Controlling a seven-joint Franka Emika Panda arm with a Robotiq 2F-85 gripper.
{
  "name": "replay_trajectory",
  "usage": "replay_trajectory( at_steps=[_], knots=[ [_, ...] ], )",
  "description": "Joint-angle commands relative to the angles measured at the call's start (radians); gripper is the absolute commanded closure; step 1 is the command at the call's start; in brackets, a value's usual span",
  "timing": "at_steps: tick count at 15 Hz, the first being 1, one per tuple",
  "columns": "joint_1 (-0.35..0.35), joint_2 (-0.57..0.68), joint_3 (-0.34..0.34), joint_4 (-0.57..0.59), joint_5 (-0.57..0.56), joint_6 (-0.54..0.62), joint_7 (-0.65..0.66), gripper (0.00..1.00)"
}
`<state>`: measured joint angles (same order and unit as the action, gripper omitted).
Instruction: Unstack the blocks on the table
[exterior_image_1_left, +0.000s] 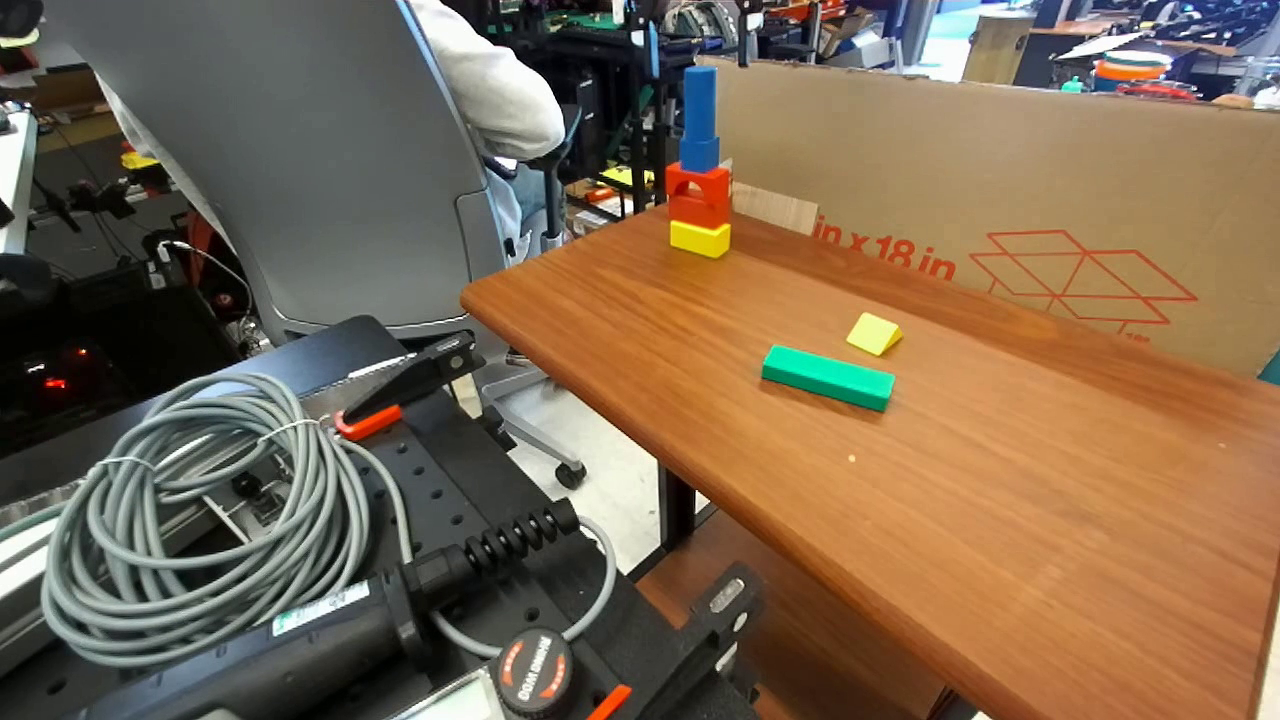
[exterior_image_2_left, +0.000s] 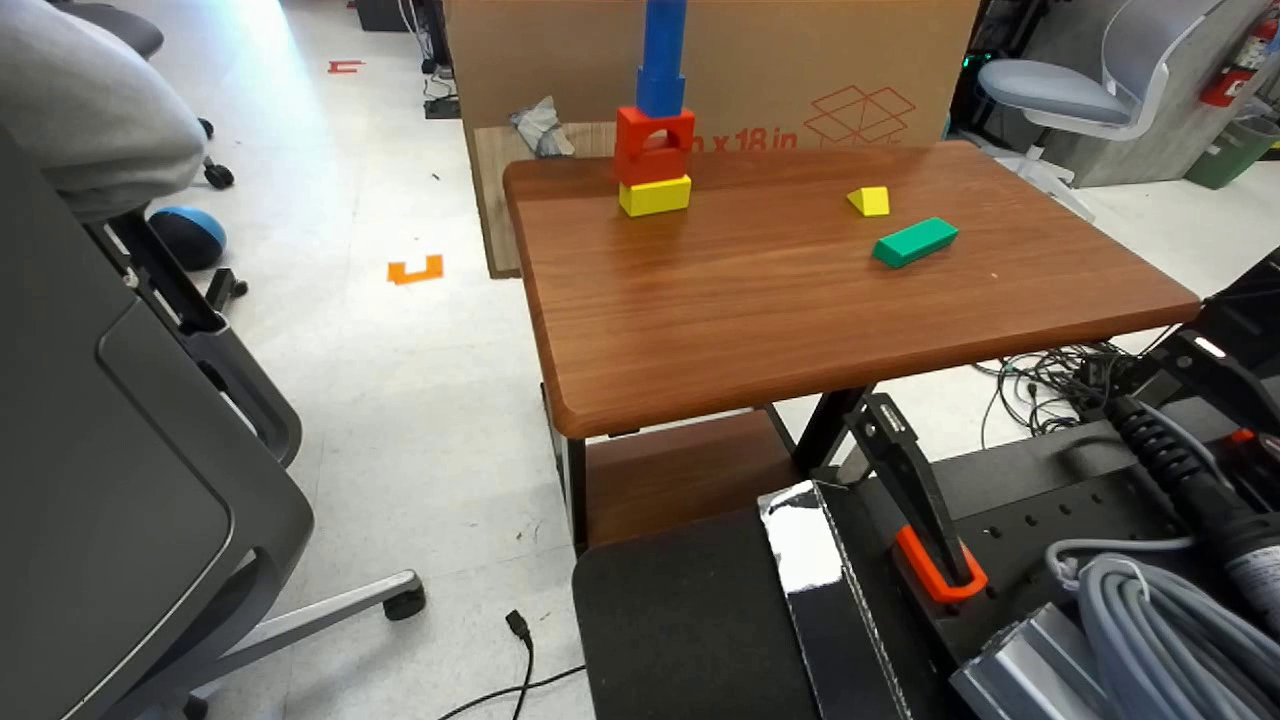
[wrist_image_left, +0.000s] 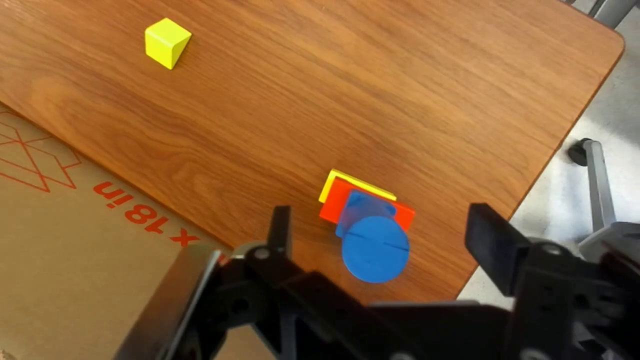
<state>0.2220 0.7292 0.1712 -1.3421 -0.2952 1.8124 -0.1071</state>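
A block stack stands near a table corner. From the bottom it has a yellow block (exterior_image_1_left: 700, 239) (exterior_image_2_left: 655, 196), a red section (exterior_image_1_left: 698, 210) (exterior_image_2_left: 650, 165) with an opening through it, a small blue block (exterior_image_1_left: 699, 154) (exterior_image_2_left: 661, 92) and an upright blue cylinder (exterior_image_1_left: 700, 102) (exterior_image_2_left: 664, 35). In the wrist view the cylinder's round top (wrist_image_left: 375, 260) lies between the fingers of my open gripper (wrist_image_left: 378, 227), apart from both. A yellow wedge (exterior_image_1_left: 874, 334) (exterior_image_2_left: 870, 201) (wrist_image_left: 166, 42) and a green bar (exterior_image_1_left: 828, 378) (exterior_image_2_left: 916, 242) lie on the table; the bar is outside the wrist view.
The wooden table (exterior_image_1_left: 1000, 480) (exterior_image_2_left: 800, 310) has a cardboard sheet (exterior_image_1_left: 900, 150) (exterior_image_2_left: 750, 60) standing along its far edge, close to the stack. An office chair (exterior_image_1_left: 330, 150) stands by the table end. A black cart (exterior_image_1_left: 470, 480) with coiled cable (exterior_image_1_left: 200, 520) stands in front.
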Motion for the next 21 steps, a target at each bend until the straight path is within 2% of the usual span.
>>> replay_trajectory(
  at_steps=[1,6,8,12,15,21],
  knots=[
    [0.032,0.076,-0.024,0.133,0.020,-0.092,-0.041,0.42],
    [0.027,0.097,-0.015,0.184,0.035,-0.139,-0.095,0.82],
    [0.014,0.072,-0.005,0.171,0.053,-0.145,-0.134,0.92],
    [0.002,-0.035,-0.015,0.086,0.051,-0.109,-0.149,0.92],
    [-0.005,-0.086,-0.043,0.067,0.029,-0.109,-0.131,0.92],
    [-0.112,-0.143,-0.098,0.002,0.062,-0.073,-0.129,0.92]
  ],
)
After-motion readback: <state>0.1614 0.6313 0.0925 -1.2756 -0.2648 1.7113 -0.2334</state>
